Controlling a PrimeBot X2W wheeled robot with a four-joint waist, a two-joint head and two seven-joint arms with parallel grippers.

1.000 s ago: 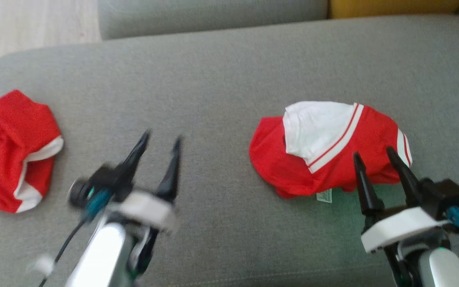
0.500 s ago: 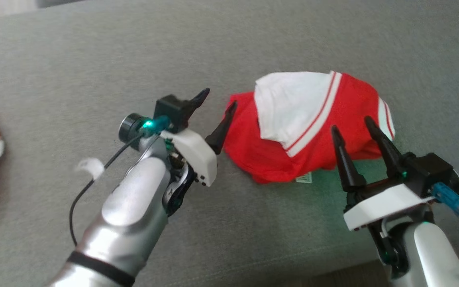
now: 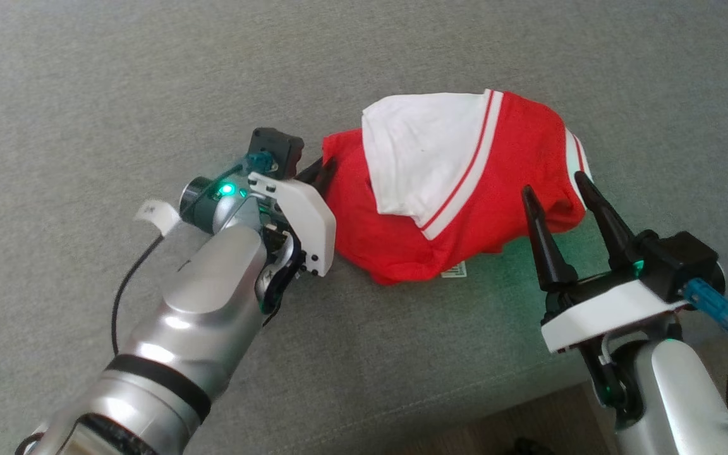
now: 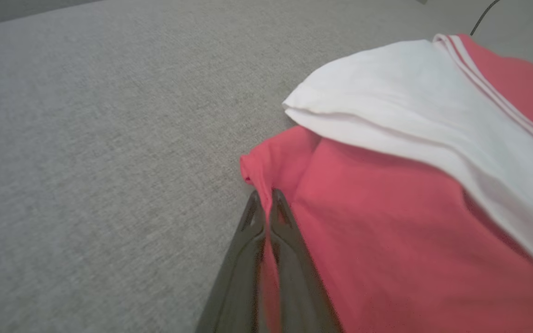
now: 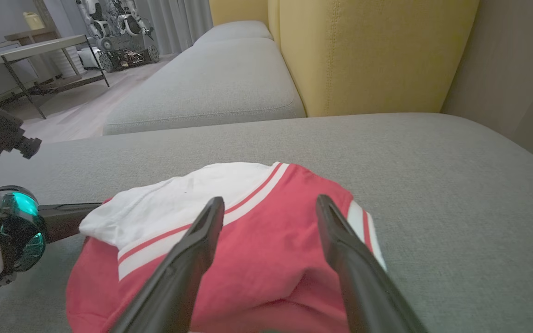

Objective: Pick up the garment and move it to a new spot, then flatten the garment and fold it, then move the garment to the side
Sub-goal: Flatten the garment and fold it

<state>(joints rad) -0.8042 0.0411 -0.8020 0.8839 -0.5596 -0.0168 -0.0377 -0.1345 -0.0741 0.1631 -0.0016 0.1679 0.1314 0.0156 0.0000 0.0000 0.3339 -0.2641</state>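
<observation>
Your garment (image 3: pixel 465 208) is red, with a white part and thin red and white stripes. It lies bunched up on the grey sofa seat (image 3: pixel 149 95), a bit right of the middle of the head view.

Your left gripper (image 4: pixel 264 199) is clenched on the garment. The left wrist view shows its two fingers pressed together with a fold of the red left edge pinched between them. The rest of the garment lies on the seat.

Your right gripper (image 3: pixel 552 183) is released, with its fingers spread wide. Its tips sit over the lower right edge of the garment. You cannot tell if they touch the cloth.

There is a lot of bare seat at the left and top of the head view. The room is smaller at the lower right. There the front edge of the seat runs close under the garment, and a strip of brown floor (image 3: pixel 465 436) shows below it.

In the right wrist view, a yellow back cushion (image 5: pixel 368 55) stands behind the seat, at the top of the frame. Another grey seat (image 5: pixel 211 88) lies at the upper left of it, with a table (image 5: pixel 26 51) further off.

A small white label (image 3: pixel 454 270) pokes out under the bottom edge of the garment. Its print is too small to read. A white tag (image 3: pixel 157 213) hangs on the cable by your left wrist, and you cannot read that either.
</observation>
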